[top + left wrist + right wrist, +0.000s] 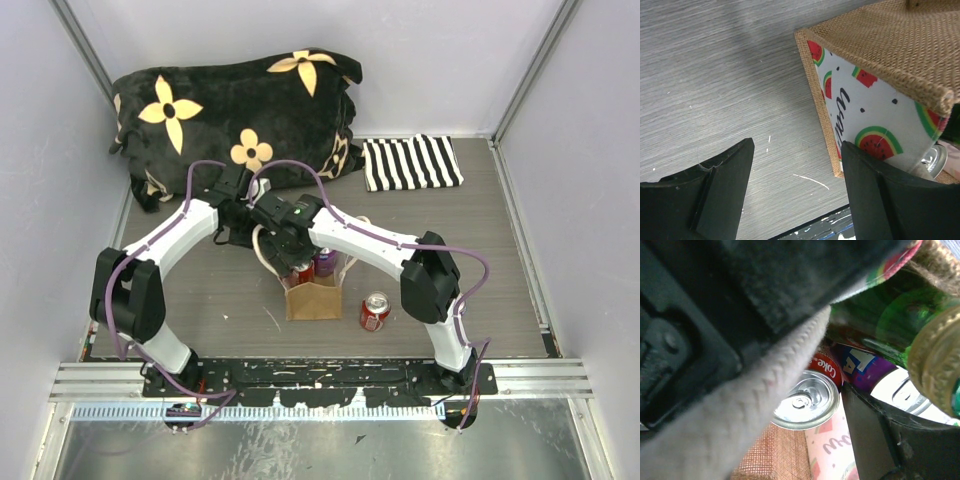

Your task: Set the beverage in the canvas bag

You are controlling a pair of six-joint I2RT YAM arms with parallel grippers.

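Left gripper (795, 195) hangs empty, jaws wide, beside the bag (880, 60); right gripper (291, 258) sits at its mouth against a handle (740, 415), jaws open; a cola can (807, 402) stands inside.

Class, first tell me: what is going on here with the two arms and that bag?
The right hand is down at the mouth of the canvas bag, whose cream handle crosses its camera's view. A Coke can and a purple can sit inside the bag. The left hand hangs open beside the bag's watermelon-print side, holding nothing. Another red can stands on the table outside.
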